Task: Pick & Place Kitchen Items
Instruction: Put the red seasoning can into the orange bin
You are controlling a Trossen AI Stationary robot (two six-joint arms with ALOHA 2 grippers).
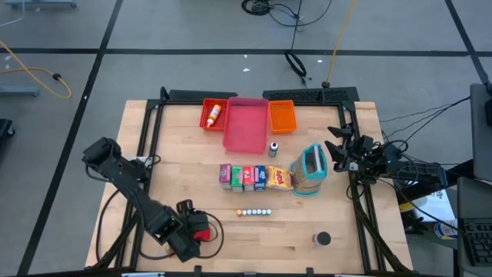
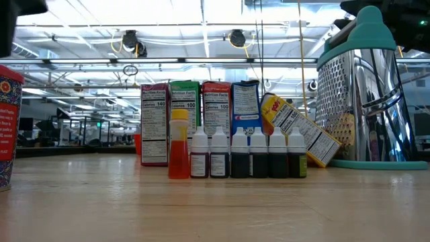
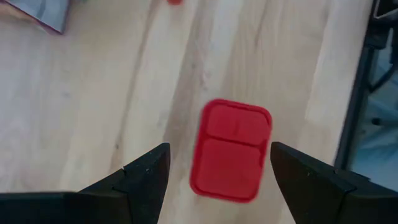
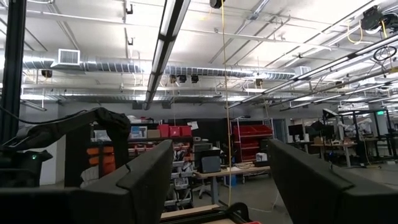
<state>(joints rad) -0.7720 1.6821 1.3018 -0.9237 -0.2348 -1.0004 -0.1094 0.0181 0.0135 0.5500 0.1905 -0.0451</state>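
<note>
A red block stands on the wood near the table's front left corner, and it also shows in the low view. My left gripper hovers open right above it, one finger on each side, not touching. Coloured food boxes stand in a row mid-table. A line of tiny bottles stands in front of them. A dark round can sits front right. My right gripper waits open at the right edge, raised and facing the room.
A teal-and-white grater stands right of the boxes. Red, pink and orange trays line the back; the red one holds a yellow bottle. A small bottle stands near the pink tray.
</note>
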